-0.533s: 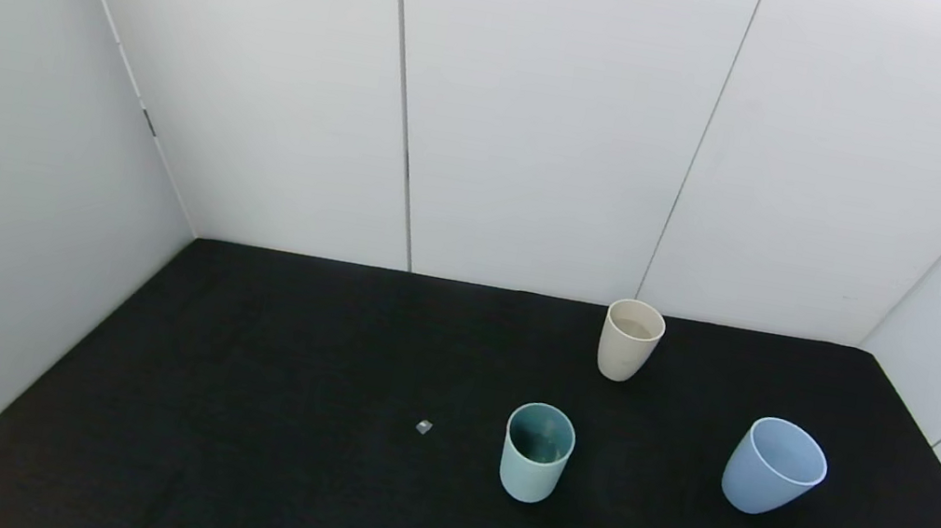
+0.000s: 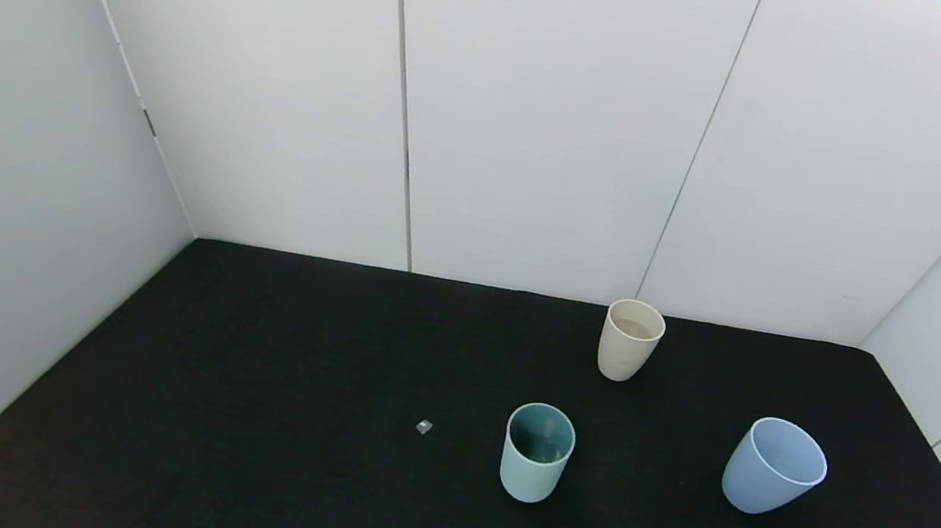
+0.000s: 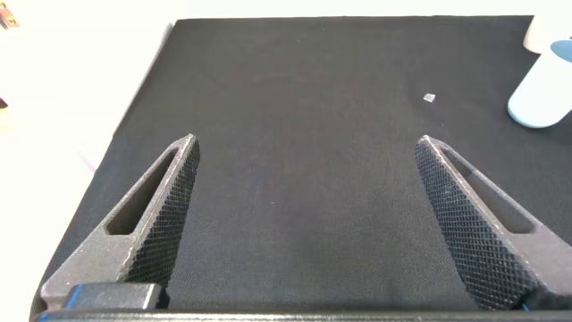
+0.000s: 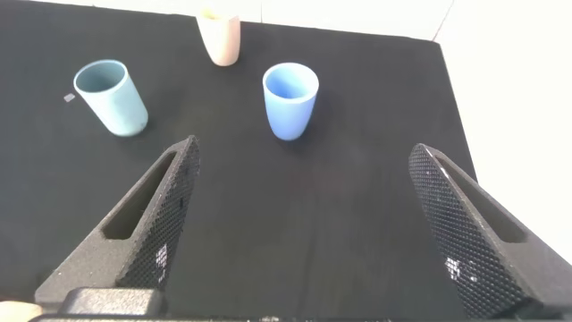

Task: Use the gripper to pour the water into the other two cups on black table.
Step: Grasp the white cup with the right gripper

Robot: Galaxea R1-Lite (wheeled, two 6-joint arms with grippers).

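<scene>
Gaping wide, right gripper [image 4: 299,233] sits well short of beige cup [image 4: 219,36]; light, sloshy, grab mid-wall.

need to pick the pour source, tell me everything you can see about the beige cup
The beige cup is a cream, matte, handleless tumbler that tapers toward its base. It stands upright on the black table, near the back edge by the white wall, farther back than the teal cup and the blue cup. Nothing touches it; neither gripper is near. A pale level shows inside below the rim, possibly water, though that cannot be confirmed. The right wrist view shows it behind the other two.
</scene>
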